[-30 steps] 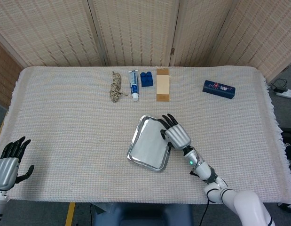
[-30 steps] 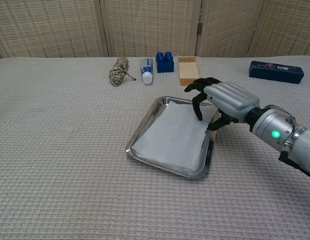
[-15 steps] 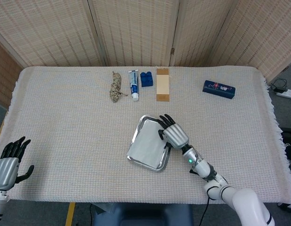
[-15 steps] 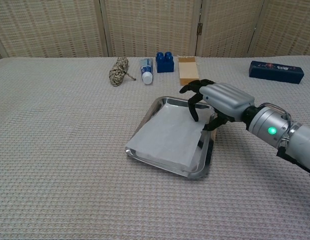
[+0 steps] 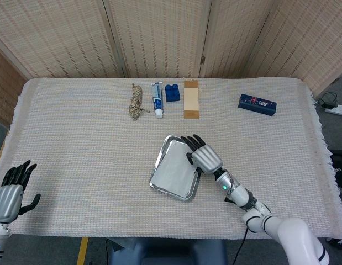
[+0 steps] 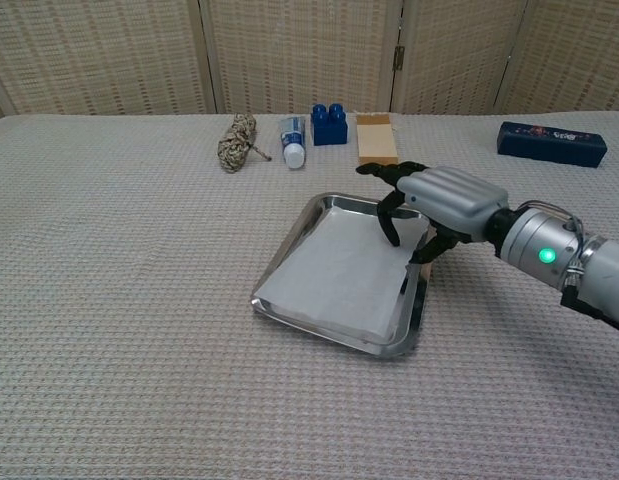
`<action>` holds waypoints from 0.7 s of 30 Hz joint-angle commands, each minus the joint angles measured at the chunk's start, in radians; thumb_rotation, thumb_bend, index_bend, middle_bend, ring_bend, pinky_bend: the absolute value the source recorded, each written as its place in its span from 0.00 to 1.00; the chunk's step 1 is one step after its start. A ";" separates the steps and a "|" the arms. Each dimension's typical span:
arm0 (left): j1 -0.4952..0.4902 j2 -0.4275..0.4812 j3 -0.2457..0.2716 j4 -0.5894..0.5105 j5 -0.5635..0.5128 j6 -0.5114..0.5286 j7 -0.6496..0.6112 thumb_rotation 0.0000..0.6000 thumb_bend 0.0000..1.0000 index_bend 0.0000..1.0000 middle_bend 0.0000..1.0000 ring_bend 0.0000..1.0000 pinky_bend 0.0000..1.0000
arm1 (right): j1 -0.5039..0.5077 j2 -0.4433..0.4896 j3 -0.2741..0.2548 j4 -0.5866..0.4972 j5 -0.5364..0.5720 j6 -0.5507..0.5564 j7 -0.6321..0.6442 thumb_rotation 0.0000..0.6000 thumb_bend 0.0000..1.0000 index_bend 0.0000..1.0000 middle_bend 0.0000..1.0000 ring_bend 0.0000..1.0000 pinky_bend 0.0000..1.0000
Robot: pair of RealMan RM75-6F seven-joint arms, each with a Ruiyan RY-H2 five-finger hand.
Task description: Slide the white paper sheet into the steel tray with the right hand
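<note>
Near the middle of the surface (image 5: pixel 77 138), a little toward its front edge, lies one steel tray (image 5: pixel 159 155), and the one white paper sheet (image 6: pixel 339 275) lies inside it, covering most of the tray floor. In the chest view the sheet's near-left corner seems to ride up over the tray's rim rather than lying flat, so I judge the slide nearly done but not quite settled.

One right hand (image 6: pixel 444 200) hangs over the tray's right rim with fingers apart and bent downward; its dark fingertips (image 6: pixel 389 228) reach down to the sheet near its far right corner, gripping nothing. One left hand (image 5: pixel 9 190) rests at the front-left corner of the surface, fingers spread and empty.

As for handling, the sheet looks thin, light and limp: it should buckle if shoved at an edge, and it may skate on the smooth steel. Pressing down flat with the fingertips near a corner and dragging is likely better than pinching. The tray itself looks stiff but light enough to shift on the woven cloth.

Along the back edge lie one navy box (image 5: pixel 257 104), one tan block (image 5: pixel 191 99), one coil of rope (image 5: pixel 137 102), one toothpaste tube (image 5: pixel 157 99) and one blue toy brick (image 5: pixel 172 92).
</note>
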 commanded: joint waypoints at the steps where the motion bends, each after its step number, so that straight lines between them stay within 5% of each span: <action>1: 0.000 0.000 0.000 0.000 0.001 0.001 -0.001 1.00 0.44 0.00 0.00 0.00 0.00 | 0.008 0.025 -0.002 -0.034 0.004 -0.025 -0.028 1.00 0.46 0.00 0.00 0.00 0.00; 21: -0.002 -0.003 0.005 -0.001 0.013 0.003 0.003 1.00 0.44 0.00 0.00 0.00 0.00 | 0.037 0.181 0.049 -0.312 0.090 -0.137 -0.239 1.00 0.35 0.00 0.00 0.00 0.00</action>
